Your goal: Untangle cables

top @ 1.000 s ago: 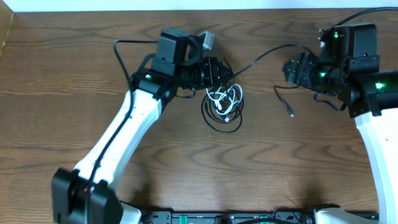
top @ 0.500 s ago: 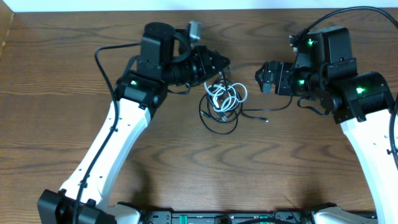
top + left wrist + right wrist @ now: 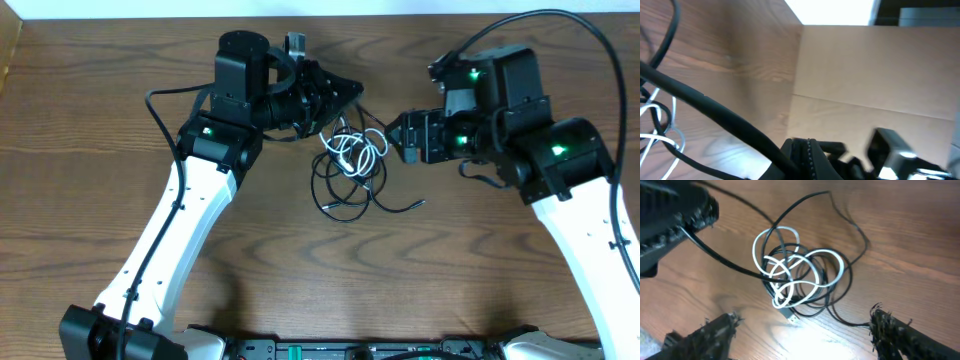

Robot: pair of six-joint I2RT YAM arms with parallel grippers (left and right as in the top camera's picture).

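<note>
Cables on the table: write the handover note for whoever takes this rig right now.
Left gripper: shut on a black cable that runs into the tangle.
Right gripper: jaws open, hovering over the tangle, holding nothing.
Where: white cable and the black ones are looped together, middle of the table.
Done: nothing separated.
Left: pull each cable free and lay them apart.

Left claw (image 3: pixel 352 92) tips a dark blur, right claw (image 3: pixel 802 332) cropped below

tangled white cable (image 3: pixel 349 152) looped among black cables (image 3: pixel 720 254), mid-table
</note>
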